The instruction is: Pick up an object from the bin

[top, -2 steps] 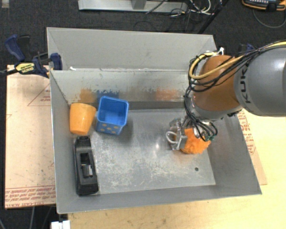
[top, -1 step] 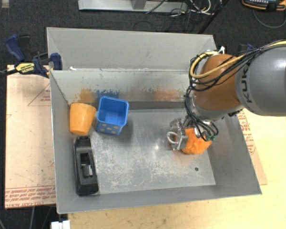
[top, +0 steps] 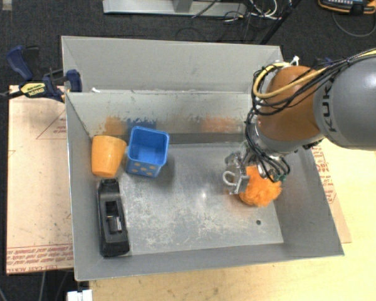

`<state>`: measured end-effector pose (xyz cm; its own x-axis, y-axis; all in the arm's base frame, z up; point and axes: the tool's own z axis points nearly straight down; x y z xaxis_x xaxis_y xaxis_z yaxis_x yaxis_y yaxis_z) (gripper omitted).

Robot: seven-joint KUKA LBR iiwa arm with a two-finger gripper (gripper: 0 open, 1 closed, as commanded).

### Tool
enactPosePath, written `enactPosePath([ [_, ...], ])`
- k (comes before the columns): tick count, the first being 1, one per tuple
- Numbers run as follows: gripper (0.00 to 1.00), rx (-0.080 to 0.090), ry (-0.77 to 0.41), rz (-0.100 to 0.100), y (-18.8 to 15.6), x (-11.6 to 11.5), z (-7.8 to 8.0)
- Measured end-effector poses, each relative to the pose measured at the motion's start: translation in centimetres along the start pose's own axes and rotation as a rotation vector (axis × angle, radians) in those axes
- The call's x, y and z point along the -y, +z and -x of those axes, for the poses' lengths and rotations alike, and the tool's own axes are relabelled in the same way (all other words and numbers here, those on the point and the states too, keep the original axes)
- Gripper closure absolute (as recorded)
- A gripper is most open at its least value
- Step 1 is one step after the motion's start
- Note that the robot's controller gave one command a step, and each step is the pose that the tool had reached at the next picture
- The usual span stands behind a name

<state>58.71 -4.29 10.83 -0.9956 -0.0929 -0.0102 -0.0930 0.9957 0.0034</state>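
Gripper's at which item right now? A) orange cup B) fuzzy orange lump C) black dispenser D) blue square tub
B: the gripper sits against the fuzzy orange lump at the right of the bin; the other three lie at its left.

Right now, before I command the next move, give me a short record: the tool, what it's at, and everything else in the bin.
tool: low in the bin's right half
nearest thing: orange lump, right beside the tool, partly under the arm
orange cup: back left corner
blue box: right of the cup, open
black device: front left, along the wall
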Motion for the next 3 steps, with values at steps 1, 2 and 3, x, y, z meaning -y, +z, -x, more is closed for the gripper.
enactPosePath([
  [1,1.0,0.006,0.0,-0.001,-1.0,0.0,0.2],
  [2,1.0,0.001,0.0,0.0,-1.8,0.0,0.1],
  [3,1.0,0.001,0.0,0.0,-3.2,-0.1,0.1],
])
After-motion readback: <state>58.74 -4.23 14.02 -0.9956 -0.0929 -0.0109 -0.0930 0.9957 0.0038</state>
